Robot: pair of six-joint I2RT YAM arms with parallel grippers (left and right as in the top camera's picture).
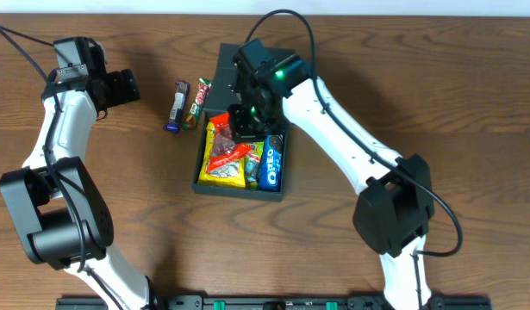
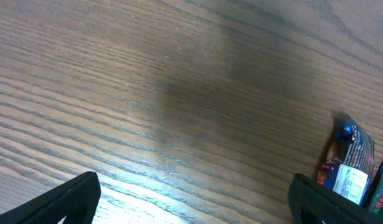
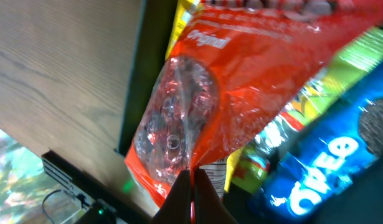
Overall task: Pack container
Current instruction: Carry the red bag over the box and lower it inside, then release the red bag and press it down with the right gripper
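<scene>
While close beside the container wall, right pincer tight on red packet; left pincer wide over the table.

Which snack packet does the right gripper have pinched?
The red packet with the clear window, in the container; the right gripper is shut on its edge. The blue Oreo pack lies free.

"OREO" is read in white caps on the blue packet in the container, overhead & right wrist views. "Original" is made out on the red bag. Print on the bars on the table: too small, not legible.
</scene>
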